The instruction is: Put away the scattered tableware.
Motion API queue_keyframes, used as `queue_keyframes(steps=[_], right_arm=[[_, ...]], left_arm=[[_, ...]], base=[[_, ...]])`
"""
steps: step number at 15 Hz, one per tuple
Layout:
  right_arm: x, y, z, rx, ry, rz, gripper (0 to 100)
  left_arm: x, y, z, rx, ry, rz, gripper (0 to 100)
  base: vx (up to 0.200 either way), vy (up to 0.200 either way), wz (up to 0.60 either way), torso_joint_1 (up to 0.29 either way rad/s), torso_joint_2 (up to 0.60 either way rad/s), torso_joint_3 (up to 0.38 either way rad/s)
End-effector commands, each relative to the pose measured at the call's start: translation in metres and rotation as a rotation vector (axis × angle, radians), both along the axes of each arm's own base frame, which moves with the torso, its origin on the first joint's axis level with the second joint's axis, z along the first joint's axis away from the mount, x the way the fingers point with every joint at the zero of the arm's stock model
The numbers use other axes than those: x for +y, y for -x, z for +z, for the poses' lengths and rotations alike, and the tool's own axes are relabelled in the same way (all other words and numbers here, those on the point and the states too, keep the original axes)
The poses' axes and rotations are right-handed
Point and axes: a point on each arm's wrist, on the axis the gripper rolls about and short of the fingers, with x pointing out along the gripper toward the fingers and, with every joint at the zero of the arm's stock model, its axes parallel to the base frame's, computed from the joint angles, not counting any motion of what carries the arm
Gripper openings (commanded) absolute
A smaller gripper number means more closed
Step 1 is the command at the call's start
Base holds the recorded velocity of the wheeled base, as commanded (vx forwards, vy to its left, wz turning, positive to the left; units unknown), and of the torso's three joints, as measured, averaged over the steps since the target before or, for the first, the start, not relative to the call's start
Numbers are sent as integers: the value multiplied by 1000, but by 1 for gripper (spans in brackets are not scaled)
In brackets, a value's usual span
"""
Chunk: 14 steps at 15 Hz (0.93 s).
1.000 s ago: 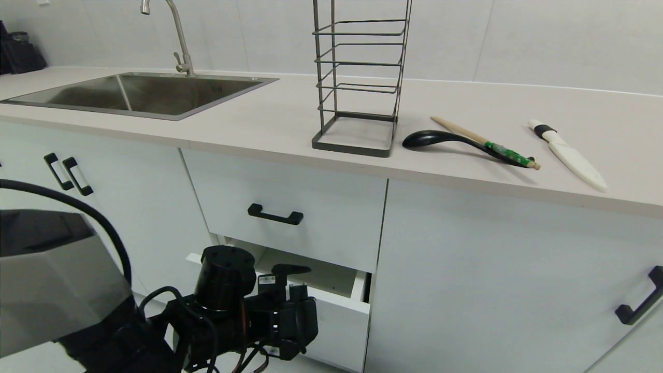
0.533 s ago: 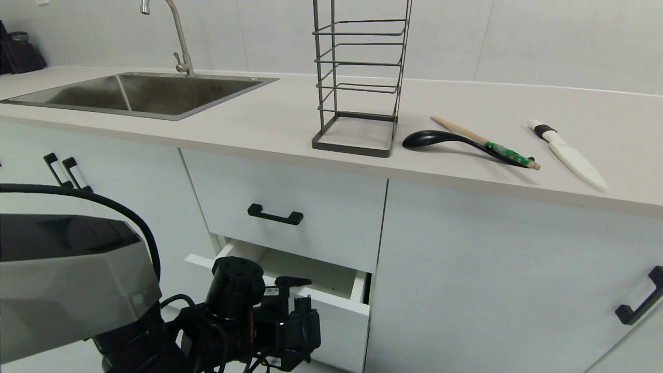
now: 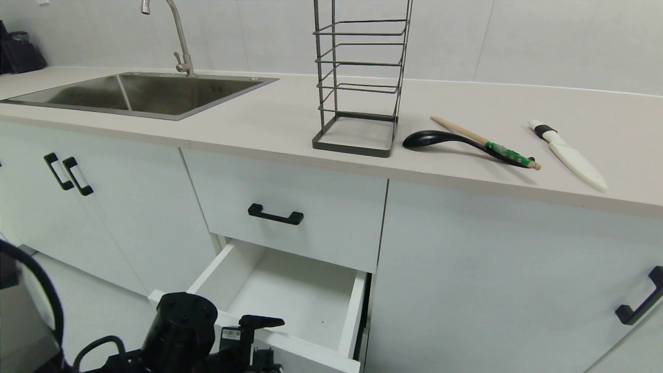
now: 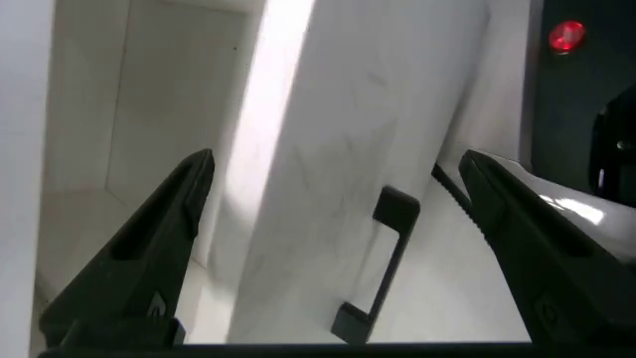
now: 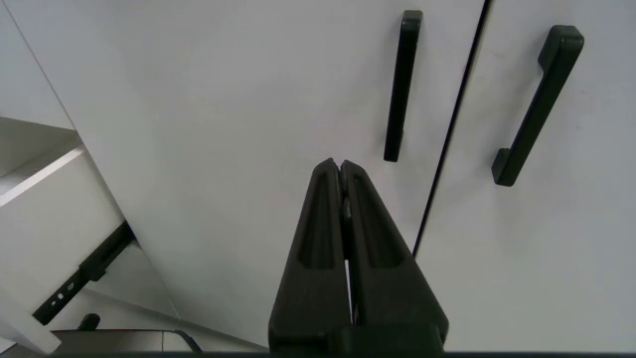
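Note:
On the counter at the right lie a black spoon, a wooden stick with a green end and a white knife. Below the counter the lower drawer stands pulled out, with nothing inside. My left arm hangs low in front of the drawer's front panel. In the left wrist view my left gripper is open wide, and the drawer's black handle lies between its fingers without touching them. My right gripper is shut on nothing and points at white cabinet doors.
A tall wire rack stands mid-counter and a steel sink with a tap sits at the left. The upper drawer is closed, with a black handle. Two black door handles lie ahead of the right gripper.
The lower drawer has slid out much farther. My left arm has drawn back and down with it, and its grey upper part has moved partly out of the head view.

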Motion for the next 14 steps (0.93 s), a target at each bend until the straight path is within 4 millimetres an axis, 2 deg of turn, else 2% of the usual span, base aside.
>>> queue_keyframes(steps=[1,5,7,8,11,13,14], right_arm=[[0,0,0,1,0,2,0],[0,0,0,2,0,0,0],[0,0,0,1,0,2,0],[0,0,0,1,0,2,0],[0,0,0,2,0,2,0],[0,0,0,1,0,0,0],[0,0,0,1,0,2,0]], left_arm=[[3,5,15,-54,48,-1,100],[-1,15,37,-51,184,15,100],[-11,20,66,-27,375,51,100],[-13,15,84,-1,497,112,100],[-8,7,100,226,749,303,100],[8,-1,104,448,929,437,100],[15,-3,103,479,941,439,100]], base=[[0,0,0,0,0,0],[0,0,0,0,0,0],[0,0,0,0,0,0],[0,0,0,0,0,0],[0,0,0,0,0,0],[0,0,0,0,0,0],[0,0,0,0,0,0]])
